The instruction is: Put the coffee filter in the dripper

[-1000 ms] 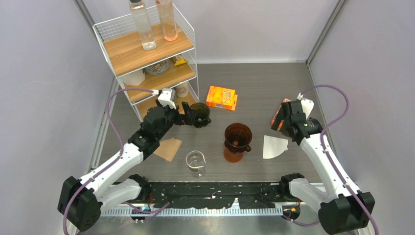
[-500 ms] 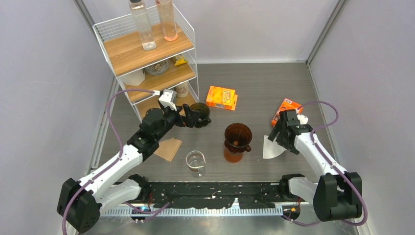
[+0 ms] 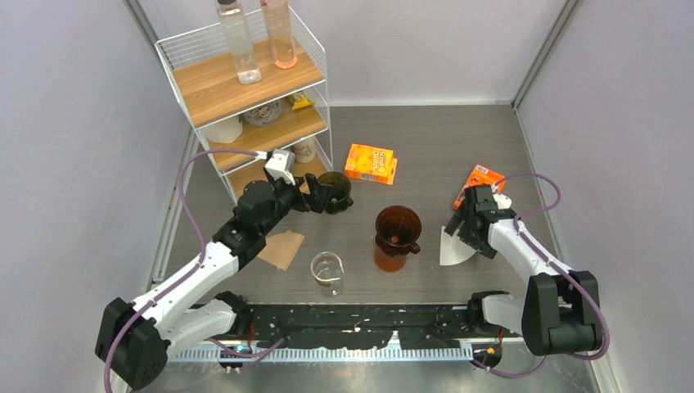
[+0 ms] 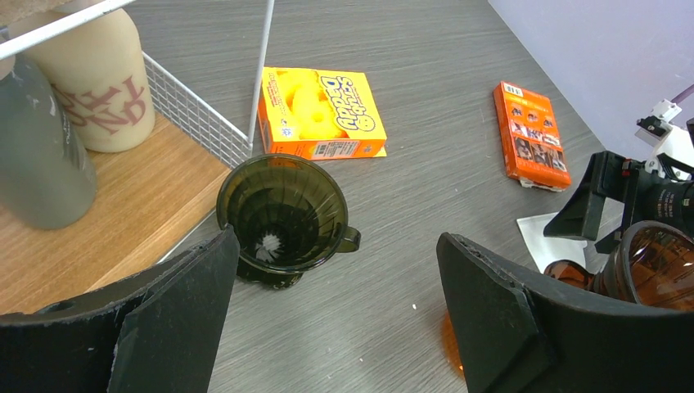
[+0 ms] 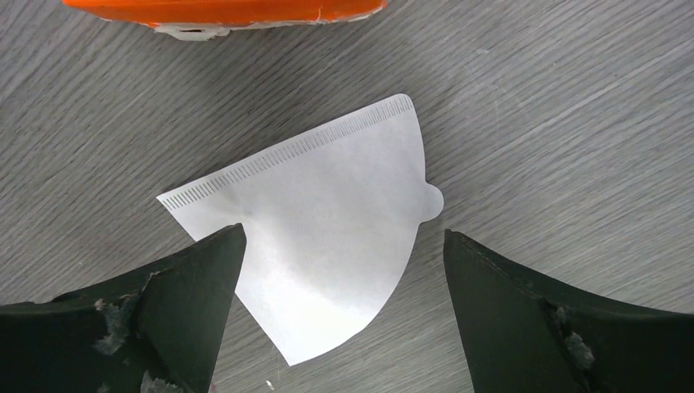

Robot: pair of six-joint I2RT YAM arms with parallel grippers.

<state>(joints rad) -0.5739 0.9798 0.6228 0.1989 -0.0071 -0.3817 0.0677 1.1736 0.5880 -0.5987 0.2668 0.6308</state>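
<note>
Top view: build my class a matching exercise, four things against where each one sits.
1 white filter
2 brown filter
3 dark dripper
4 bottles

A left of the beaker
B on the rack's top shelf
C under the right gripper
D by the rack's bottom shelf

Pairs: 1-C, 2-A, 3-D, 4-B.

Bright, even overhead light, soft faint shadows, sharp focus throughout, with mild wide-angle stretch in the wrist views

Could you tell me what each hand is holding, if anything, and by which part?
Nothing is held: the right hand hangs open over the coffee filter, the left hand open near the dark dripper.
</note>
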